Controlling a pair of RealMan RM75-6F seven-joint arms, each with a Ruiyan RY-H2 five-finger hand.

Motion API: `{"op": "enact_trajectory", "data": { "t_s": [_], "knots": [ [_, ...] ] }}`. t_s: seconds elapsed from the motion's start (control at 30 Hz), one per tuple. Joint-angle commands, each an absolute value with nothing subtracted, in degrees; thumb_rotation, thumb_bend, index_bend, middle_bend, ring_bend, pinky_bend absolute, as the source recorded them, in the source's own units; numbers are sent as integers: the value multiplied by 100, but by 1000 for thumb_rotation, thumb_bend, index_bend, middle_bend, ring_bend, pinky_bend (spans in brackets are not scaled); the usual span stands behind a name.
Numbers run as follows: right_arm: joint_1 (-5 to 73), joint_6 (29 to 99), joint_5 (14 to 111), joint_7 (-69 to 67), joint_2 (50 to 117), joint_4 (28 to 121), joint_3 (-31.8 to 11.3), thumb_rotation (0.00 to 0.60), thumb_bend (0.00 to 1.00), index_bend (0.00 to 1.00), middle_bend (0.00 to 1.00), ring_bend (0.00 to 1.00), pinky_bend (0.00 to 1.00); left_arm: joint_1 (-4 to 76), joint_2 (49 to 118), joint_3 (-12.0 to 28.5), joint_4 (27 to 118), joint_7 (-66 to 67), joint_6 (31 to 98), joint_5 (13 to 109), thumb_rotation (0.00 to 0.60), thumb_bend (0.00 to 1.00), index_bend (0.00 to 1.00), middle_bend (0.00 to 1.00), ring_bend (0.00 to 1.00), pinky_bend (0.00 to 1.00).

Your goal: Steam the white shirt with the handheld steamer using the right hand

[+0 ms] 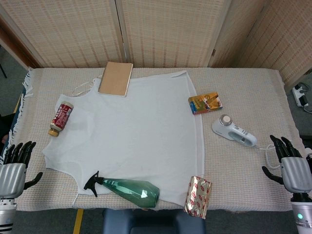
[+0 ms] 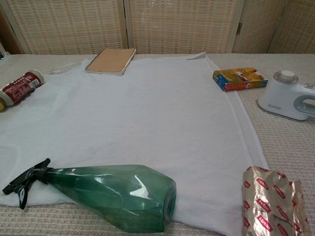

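The white shirt (image 1: 131,131) (image 2: 138,118) lies spread flat across the middle of the table. The white handheld steamer (image 1: 234,132) (image 2: 288,96) stands upright on the cloth right of the shirt, its cord trailing toward the right edge. My right hand (image 1: 292,165) hovers open at the table's right edge, a short way right of and nearer than the steamer, touching nothing. At the left front corner my left hand (image 1: 14,165) is open and holds nothing. Neither hand shows in the chest view.
A green spray bottle (image 1: 129,189) (image 2: 108,194) lies on the shirt's front hem. A brown notebook (image 1: 116,78) (image 2: 111,60) covers its far edge. A red-labelled bottle (image 1: 61,118) (image 2: 19,88) lies left, an orange box (image 1: 205,103) (image 2: 240,78) right, a foil packet (image 1: 198,196) (image 2: 273,204) front right.
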State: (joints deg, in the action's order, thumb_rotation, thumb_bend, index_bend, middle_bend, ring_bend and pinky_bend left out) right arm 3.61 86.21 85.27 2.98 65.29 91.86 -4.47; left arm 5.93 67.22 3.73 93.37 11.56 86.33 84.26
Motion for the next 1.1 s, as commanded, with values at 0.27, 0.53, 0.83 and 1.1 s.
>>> {"op": "enact_trajectory", "data": {
  "t_s": [0.27, 0.53, 0.83, 1.1],
  "knots": [
    [367, 8601, 8610, 271, 6477, 9270, -399, 600, 181, 0, 130, 76, 260, 548, 6688, 321, 9300, 1054, 8639, 8420, 600, 263, 80, 125, 84, 44],
    [374, 8565, 8557, 259, 6492, 9280, -411, 600, 181, 0, 130, 79, 259, 517, 6671, 300, 9265, 985, 8660, 8445, 600, 264, 81, 125, 84, 44],
    [737, 7868, 7683, 506, 6579, 9175, -811, 600, 182, 2, 139, 91, 259, 489, 6697, 263, 9207, 905, 8649, 8464, 600, 264, 82, 125, 83, 44],
    [1504, 6777, 6626, 715, 7145, 8389, -1311, 600, 182, 99, 244, 151, 304, 489, 6806, 188, 9150, 936, 8564, 8493, 600, 263, 83, 125, 81, 44]
  ]
}}
